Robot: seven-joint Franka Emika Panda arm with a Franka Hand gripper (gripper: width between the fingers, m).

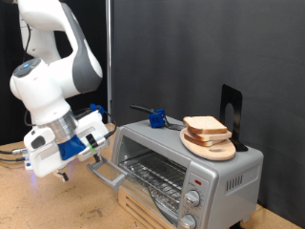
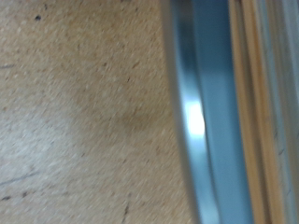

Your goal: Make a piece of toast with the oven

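Note:
The silver toaster oven (image 1: 232,170) stands at the exterior view's right on the wooden table, its glass door (image 1: 143,198) folded down open and the wire rack (image 1: 157,174) showing inside. Three slices of toast (image 1: 205,125) lie stacked on a round light-wood board (image 1: 215,150) on top of the oven. My gripper (image 1: 63,174) points down well above the table, just left of the open door's handle (image 1: 103,172), with nothing seen in it. The wrist view is blurred and shows only table (image 2: 75,112) and a metal door edge (image 2: 196,121), with no fingers in it.
A blue-handled tool (image 1: 155,118) lies on the oven's top at its left end. A black upright stand (image 1: 232,108) is behind the board. Two round knobs (image 1: 194,199) are on the oven front. A black curtain hangs behind.

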